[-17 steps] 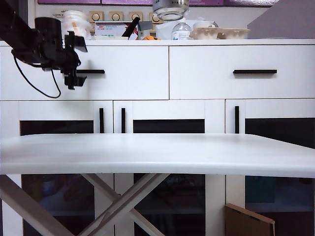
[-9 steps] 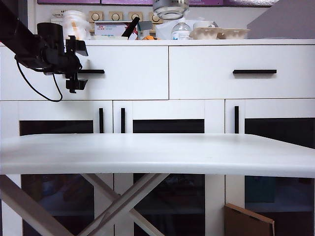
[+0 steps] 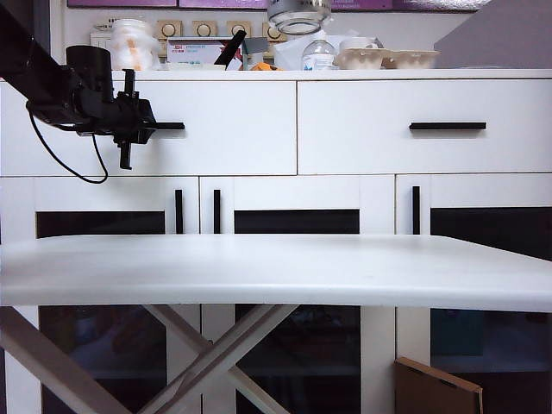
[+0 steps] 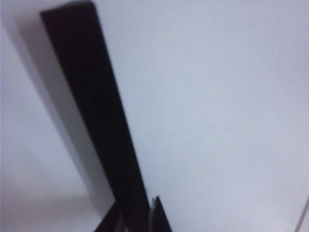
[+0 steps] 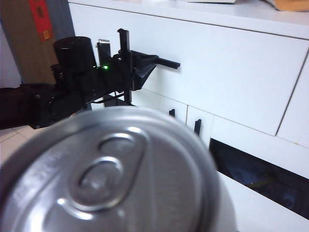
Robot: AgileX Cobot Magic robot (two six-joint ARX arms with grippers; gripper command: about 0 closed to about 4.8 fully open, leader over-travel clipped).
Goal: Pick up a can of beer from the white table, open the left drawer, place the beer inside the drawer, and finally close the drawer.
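The left drawer (image 3: pixel 228 147) is closed, its white front flush with the cabinet. My left gripper (image 3: pixel 129 126) is shut on the left end of its black bar handle (image 3: pixel 170 126). In the left wrist view the handle (image 4: pixel 91 106) runs between my fingertips (image 4: pixel 161 215), with the gripper (image 4: pixel 137 220) closed around it. The can of beer (image 5: pixel 116 179) fills the right wrist view with its silver top and pull tab. It hangs in the air in my right gripper, whose fingers are hidden behind it. That view also shows the left arm (image 5: pixel 72 87) at the handle (image 5: pixel 166 63). The white table (image 3: pixel 276 267) lies in front.
The second drawer (image 3: pixel 423 147) sits to the right. Dark-paned doors (image 3: pixel 297 222) with vertical handles are below. Bottles, boxes and egg cartons (image 3: pixel 384 58) crowd the cabinet top. A cardboard box (image 3: pixel 435 390) stands on the floor at the lower right.
The left gripper's wide-open fingers have closed onto the drawer handle after edging a little towards it. The drawer front has not moved.
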